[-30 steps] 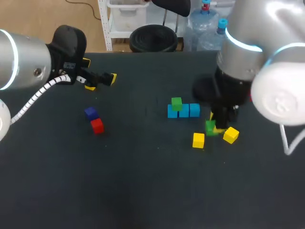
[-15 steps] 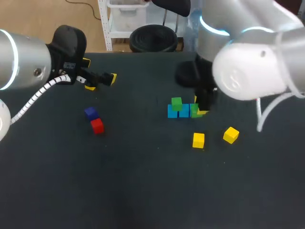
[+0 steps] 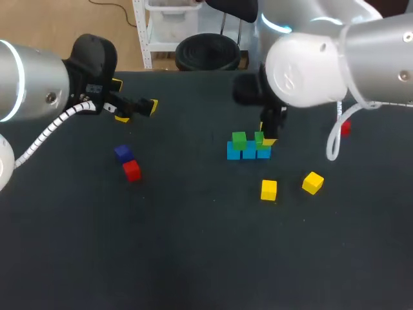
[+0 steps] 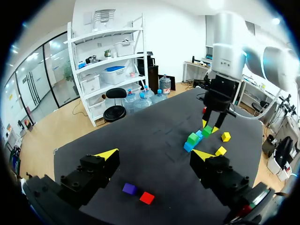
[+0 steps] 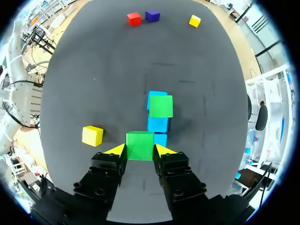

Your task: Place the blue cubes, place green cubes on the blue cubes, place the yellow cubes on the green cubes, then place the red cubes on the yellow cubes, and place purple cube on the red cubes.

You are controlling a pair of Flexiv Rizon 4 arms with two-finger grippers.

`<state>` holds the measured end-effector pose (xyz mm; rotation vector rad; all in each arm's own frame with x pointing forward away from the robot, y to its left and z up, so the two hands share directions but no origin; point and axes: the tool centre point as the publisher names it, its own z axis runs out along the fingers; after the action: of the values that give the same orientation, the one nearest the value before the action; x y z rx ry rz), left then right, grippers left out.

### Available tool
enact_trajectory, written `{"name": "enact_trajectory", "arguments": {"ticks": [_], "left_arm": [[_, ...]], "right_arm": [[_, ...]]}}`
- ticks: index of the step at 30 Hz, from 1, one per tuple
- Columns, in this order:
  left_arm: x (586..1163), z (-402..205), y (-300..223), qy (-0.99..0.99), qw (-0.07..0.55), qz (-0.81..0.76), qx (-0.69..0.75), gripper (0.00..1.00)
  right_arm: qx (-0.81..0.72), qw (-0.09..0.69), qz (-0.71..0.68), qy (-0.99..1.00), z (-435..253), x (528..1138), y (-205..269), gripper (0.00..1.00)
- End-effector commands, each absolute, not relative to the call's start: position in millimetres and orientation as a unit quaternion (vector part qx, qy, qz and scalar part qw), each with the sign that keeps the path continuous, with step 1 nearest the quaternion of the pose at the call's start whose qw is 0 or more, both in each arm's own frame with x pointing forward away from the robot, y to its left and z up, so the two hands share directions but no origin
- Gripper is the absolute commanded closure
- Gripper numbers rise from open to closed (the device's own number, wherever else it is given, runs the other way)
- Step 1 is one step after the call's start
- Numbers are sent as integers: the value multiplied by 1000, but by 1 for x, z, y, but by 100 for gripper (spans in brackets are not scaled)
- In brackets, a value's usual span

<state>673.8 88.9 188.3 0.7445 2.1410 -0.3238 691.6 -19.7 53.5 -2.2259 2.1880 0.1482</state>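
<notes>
Green hard-looking cube, right of centre, gripped on opposite flat faces by right gripper; probably light, stiff, smooth. Left gripper wide, empty.

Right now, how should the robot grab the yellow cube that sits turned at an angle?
From straight above, pinching two opposite flat side faces of the turned yellow cube. It lies askew to the blue row, so the wrist would likely need to turn to match. Nothing crowds it, so either pair of faces should do.
</notes>
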Motion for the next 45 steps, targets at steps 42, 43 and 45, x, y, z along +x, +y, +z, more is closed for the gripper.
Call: {"name": "enact_trajectory", "arguments": {"ticks": [42, 43, 45], "left_arm": [[674, 187, 88, 851, 414, -129, 295, 0], [674, 187, 88, 851, 414, -129, 295, 0], [674, 187, 88, 851, 414, -129, 295, 0]], "right_arm": [[-707, 16, 86, 702, 35, 707, -23, 100], [-707, 16, 86, 702, 35, 707, -23, 100], [-706, 17, 88, 702, 35, 707, -23, 100]]}}
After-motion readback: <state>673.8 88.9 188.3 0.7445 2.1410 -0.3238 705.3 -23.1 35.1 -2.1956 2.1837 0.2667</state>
